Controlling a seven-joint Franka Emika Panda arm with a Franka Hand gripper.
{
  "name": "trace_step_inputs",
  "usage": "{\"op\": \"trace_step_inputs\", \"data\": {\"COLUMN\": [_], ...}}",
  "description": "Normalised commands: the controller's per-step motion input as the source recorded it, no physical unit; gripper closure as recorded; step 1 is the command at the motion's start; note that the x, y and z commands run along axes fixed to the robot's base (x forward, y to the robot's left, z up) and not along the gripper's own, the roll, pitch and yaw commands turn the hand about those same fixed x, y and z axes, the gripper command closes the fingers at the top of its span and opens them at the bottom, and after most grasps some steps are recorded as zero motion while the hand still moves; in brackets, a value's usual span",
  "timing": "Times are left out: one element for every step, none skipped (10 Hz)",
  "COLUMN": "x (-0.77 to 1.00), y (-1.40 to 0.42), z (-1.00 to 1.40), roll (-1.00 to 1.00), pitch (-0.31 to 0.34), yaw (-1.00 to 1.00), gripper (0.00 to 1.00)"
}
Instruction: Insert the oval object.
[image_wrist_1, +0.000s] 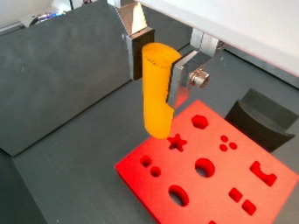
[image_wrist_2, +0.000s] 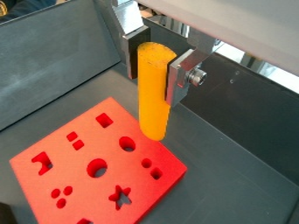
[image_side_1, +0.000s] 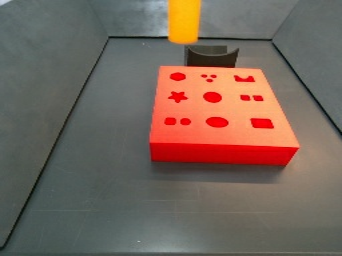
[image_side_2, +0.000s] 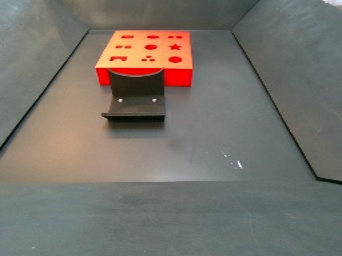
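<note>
— How far along was it?
— The gripper was closed on the oval object, hanging upright above the red block; insertion was not yet done.
— Any differences between views?
— A side view showed only the peg's lower end; another showed the fixture, no peg.

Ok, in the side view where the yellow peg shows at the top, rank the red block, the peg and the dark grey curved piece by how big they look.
1. Red block, clearly largest.
2 and 3. Oval object and dark grey curved piece look similar; the peg is cut off by the frame and hangs higher, so unsure. The gripper holding it shows only in the wrist views.
</note>
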Motion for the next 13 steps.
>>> {"op": "trace_step_inputs", "data": {"x": [0.67,0.35,0.62,0.71,0.58,0.53,0.56,0.59,0.61,0.29,0.00,0.00,0.00], "y": [-0.11,-0.10,0.00,-0.02,-0.02,0.00,0.00,0.00,0.00,0.00,-0.03,-0.01,-0.06], "z": [-0.37,-0.52,-0.52,-0.54,-0.59,-0.49,-0.43,-0.51,-0.56,-0.52,-0.67,-0.49,-0.51], "roll": [0.22,0.12,0.00,-0.03,-0.11,-0.18,-0.08,-0.02,0.00,0.02,0.07,0.19,0.22], "pitch": [0.027,-0.020,0.000,0.000,-0.099,-0.093,-0.044,0.000,0.067,-0.031,-0.104,-0.026,-0.016], "yaw": [0.00,0.00,-0.01,-0.04,-0.06,-0.08,-0.02,-0.03,-0.07,0.00,0.00,0.03,0.02], "gripper": [1.00,1.00,1.00,1.00,1.00,1.00,1.00,1.00,1.00,1.00,1.00,1.00,1.00]}}
